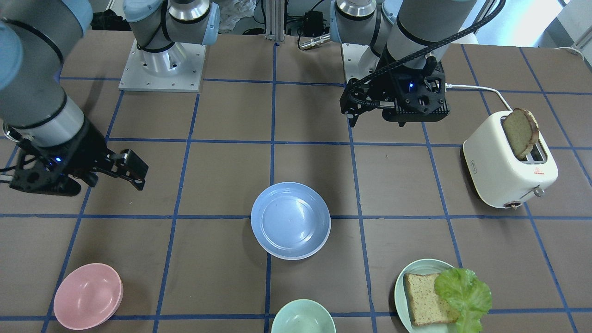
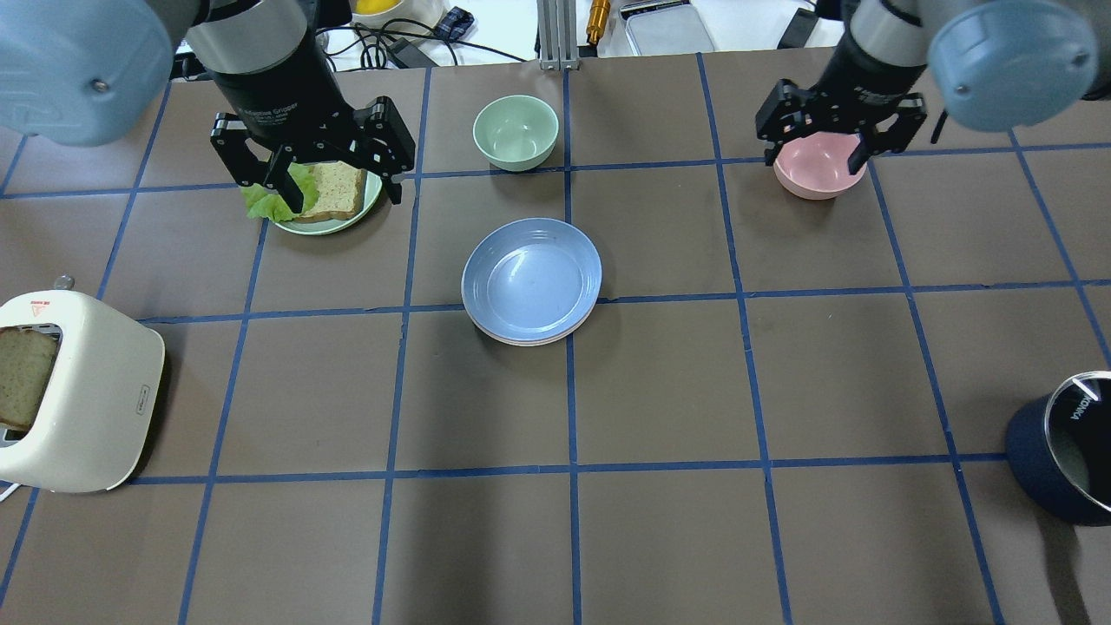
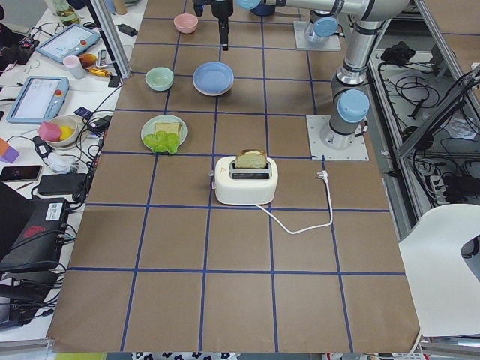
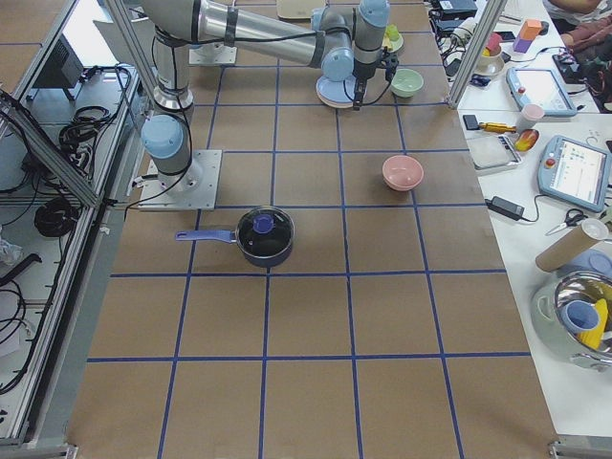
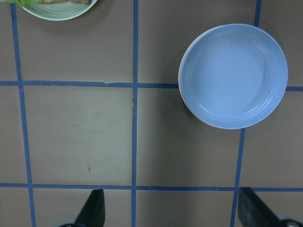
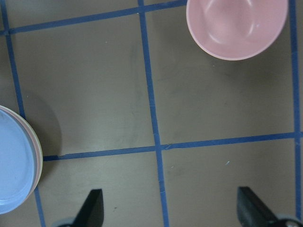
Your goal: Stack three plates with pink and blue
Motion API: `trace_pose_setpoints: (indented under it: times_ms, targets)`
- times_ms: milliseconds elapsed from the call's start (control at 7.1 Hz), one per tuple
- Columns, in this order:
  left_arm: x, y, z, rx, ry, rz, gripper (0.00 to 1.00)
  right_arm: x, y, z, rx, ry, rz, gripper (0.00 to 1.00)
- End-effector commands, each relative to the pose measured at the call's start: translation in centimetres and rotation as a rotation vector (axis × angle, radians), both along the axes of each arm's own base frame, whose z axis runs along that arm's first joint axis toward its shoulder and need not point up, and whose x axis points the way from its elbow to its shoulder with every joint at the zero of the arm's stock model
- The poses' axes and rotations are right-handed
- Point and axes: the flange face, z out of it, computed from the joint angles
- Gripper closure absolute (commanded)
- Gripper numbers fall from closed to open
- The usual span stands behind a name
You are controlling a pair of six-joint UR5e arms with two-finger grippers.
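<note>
A light blue plate (image 1: 290,219) sits near the table's middle, on top of a stack; it also shows in the overhead view (image 2: 531,278) and the left wrist view (image 5: 233,75). Thin pink and cream rims (image 2: 529,341) peek out beneath it, and the right wrist view shows them at the stack's edge (image 6: 38,156). My left gripper (image 2: 334,184) is open and empty, raised over bare table. My right gripper (image 2: 816,156) is open and empty, raised over bare table. Both stand apart from the stack.
A pink bowl (image 2: 818,169) and a pale green bowl (image 2: 515,130) sit at the far side. A green plate with bread and lettuce (image 1: 418,273) is near my left gripper. A cream toaster (image 2: 87,408) with bread stands at the left, and a dark pot (image 2: 1055,464) at the right edge.
</note>
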Motion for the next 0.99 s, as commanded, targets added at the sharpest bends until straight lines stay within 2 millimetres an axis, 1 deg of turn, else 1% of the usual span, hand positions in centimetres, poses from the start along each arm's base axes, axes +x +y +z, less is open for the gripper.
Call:
trace_pose_setpoints:
  times_ms: [0,141,282,423,563,704,845]
  targets:
    - [0.1,0.0,0.0,0.001,-0.002,0.008,0.00,1.0,6.6,6.2,0.002,0.016,-0.023,0.00]
    - [0.1,0.0,0.0,0.002,0.000,0.008,0.00,3.9,7.9,7.0,-0.016,0.020,-0.006,0.00]
    - [0.1,0.0,0.0,0.001,0.000,0.008,0.00,5.9,7.8,5.8,0.010,0.024,-0.031,0.00]
    - [0.1,0.0,0.0,0.002,0.000,0.008,0.00,6.0,7.7,5.9,0.009,0.053,-0.048,0.00]
    - [0.1,0.0,0.0,0.002,0.000,0.008,0.00,5.6,7.8,6.4,-0.002,0.099,-0.045,0.00]
    - [0.0,0.1,0.0,0.002,0.000,0.007,0.00,5.5,7.8,6.6,-0.012,0.106,-0.042,0.00]
    - [0.1,0.0,0.0,0.001,0.000,0.010,0.00,5.2,7.5,6.4,-0.024,0.138,0.022,0.00]
